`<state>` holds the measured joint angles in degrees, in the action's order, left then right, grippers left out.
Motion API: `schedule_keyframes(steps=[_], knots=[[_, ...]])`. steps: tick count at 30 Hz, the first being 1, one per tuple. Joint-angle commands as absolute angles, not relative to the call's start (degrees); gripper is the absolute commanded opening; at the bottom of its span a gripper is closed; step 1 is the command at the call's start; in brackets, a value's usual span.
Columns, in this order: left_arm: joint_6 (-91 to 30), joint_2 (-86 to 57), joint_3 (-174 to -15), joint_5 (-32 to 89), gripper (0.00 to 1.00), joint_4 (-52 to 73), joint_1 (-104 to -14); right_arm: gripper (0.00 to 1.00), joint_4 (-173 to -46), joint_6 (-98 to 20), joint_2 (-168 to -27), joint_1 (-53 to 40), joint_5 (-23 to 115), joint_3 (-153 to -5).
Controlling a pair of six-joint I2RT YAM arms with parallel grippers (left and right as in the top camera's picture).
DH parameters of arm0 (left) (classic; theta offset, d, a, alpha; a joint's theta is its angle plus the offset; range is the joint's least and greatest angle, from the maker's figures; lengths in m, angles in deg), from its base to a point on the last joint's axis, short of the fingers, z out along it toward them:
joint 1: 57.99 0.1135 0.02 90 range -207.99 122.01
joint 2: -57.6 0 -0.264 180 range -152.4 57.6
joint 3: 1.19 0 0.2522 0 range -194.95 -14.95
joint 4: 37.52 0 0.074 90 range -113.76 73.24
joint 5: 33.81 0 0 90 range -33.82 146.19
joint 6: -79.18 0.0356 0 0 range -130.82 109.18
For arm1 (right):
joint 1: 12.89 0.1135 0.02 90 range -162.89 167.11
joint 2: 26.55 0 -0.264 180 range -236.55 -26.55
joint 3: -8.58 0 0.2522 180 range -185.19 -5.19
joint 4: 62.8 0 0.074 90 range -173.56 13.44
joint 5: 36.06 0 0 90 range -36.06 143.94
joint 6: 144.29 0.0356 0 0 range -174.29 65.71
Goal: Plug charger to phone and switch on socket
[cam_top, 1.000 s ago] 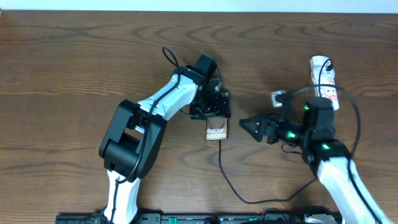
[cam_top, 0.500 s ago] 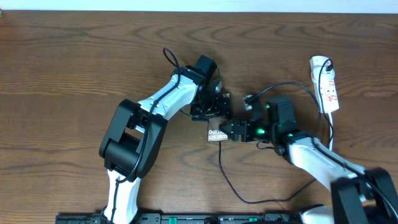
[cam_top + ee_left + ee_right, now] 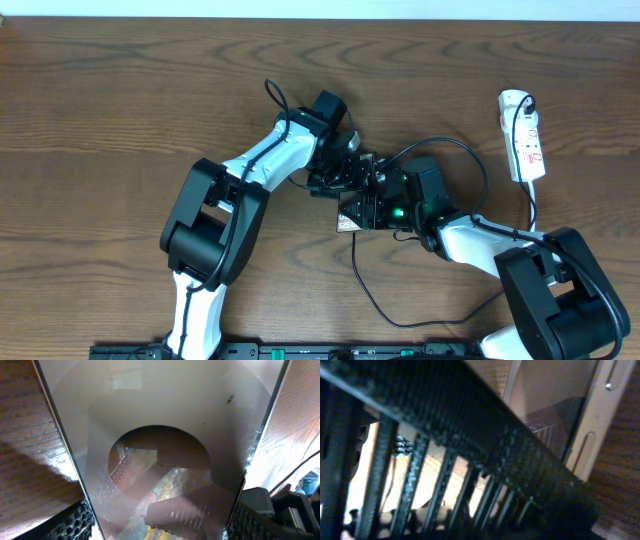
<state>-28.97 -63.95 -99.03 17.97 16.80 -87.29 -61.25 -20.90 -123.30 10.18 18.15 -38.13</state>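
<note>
The phone (image 3: 346, 220) lies at the table's middle, and its glossy face fills the left wrist view (image 3: 160, 435). My left gripper (image 3: 338, 180) is shut on the phone's far end, with a jaw on each long edge (image 3: 160, 527). My right gripper (image 3: 368, 205) sits over the phone's right side and hides part of it. I cannot tell its jaw state. A black ribbed finger (image 3: 470, 450) crosses the right wrist view, with the phone's edge (image 3: 597, 415) behind it. The charger cable (image 3: 362, 285) runs from the phone's near end; its tip is hidden. The socket (image 3: 526, 140) lies far right.
The charger cable loops along the front of the table toward the right arm's base (image 3: 450, 320). A black robot cable (image 3: 460, 150) arcs above the right wrist. The socket's white cord leaves its near end, and a black plug (image 3: 524, 102) sits at its far end.
My right arm has swung left from beside the socket to the phone, and its gripper now covers the phone's right side. My left gripper has kept its hold on the phone.
</note>
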Motion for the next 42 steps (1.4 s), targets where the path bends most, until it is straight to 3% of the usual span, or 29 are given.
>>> schedule_keyframes(steps=[1,5,8,19,32,36,39,40,42], knots=[[-26.7,-64.8,-98.6,19.3,0.78,17.7,-87.7,0.50,-60.7,-19.6,-123.7,10.1,20.3,-38.7],[-26.7,-64.8,-98.6,21.9,0.78,17.7,-87.7,0.49,-60.7,-19.6,-123.7,10.1,20.4,-38.7],[-26.7,-64.8,-98.6,21.9,0.78,17.7,-87.7,0.39,-60.7,-19.6,-123.7,10.1,20.4,-38.7],[-26.7,-64.8,-98.6,21.9,0.78,17.7,-87.7,0.26,-60.7,-19.6,-123.7,10.1,20.4,-38.7],[-26.7,-64.8,-98.6,22.0,0.79,17.7,-87.7,0.22,-61.0,-19.6,-123.7,10.1,20.6,-38.7],[-26.7,-64.8,-98.6,22.5,0.79,17.7,-87.7,0.10,-61.0,-19.6,-123.7,10.1,20.6,-38.7],[-26.7,-64.8,-98.6,22.9,0.79,17.7,-87.7,0.09,-61.0,-19.6,-123.7,10.1,20.6,-38.7],[-26.7,-64.8,-98.6,22.8,0.98,17.7,-87.7,0.09,-61.0,-19.6,-123.7,10.1,20.6,-38.7],[-26.7,-64.8,-98.6,22.9,0.98,17.5,-87.7,0.09,-61.0,-19.6,-123.7,10.1,20.6,-38.7]])
